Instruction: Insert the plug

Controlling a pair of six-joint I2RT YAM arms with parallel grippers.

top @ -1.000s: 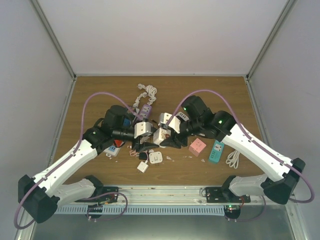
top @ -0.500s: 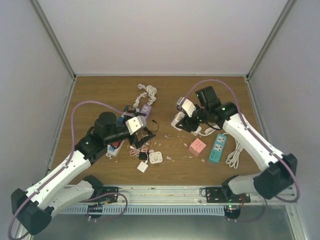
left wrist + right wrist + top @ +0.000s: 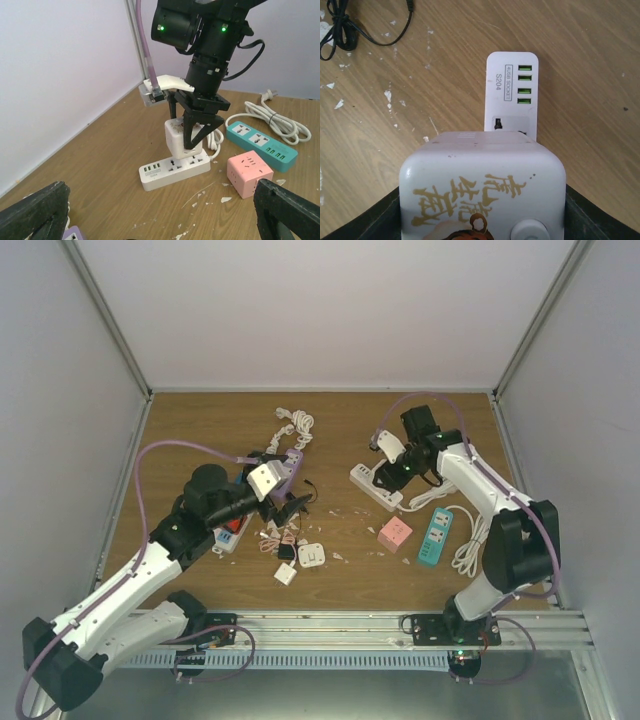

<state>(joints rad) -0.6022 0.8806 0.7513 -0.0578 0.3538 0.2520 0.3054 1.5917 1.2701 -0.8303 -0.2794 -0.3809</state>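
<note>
The plug is a white cube adapter with gold characters on its top. My right gripper is shut on it, a dark finger on each side. In the left wrist view the plug is held tilted above the far end of the white power strip, not yet touching it. From above, the right gripper covers that end of the power strip. My left gripper hangs open left of centre with nothing between its fingers.
A pink cube socket and a teal power strip lie just near of the white strip, with a coiled white cable to the right. Loose plugs and cords clutter the centre. A purple strip lies behind my left gripper.
My right gripper carried the plug from the centre to the back right and down towards the white strip. My left gripper opened wide and drew back to the left.
</note>
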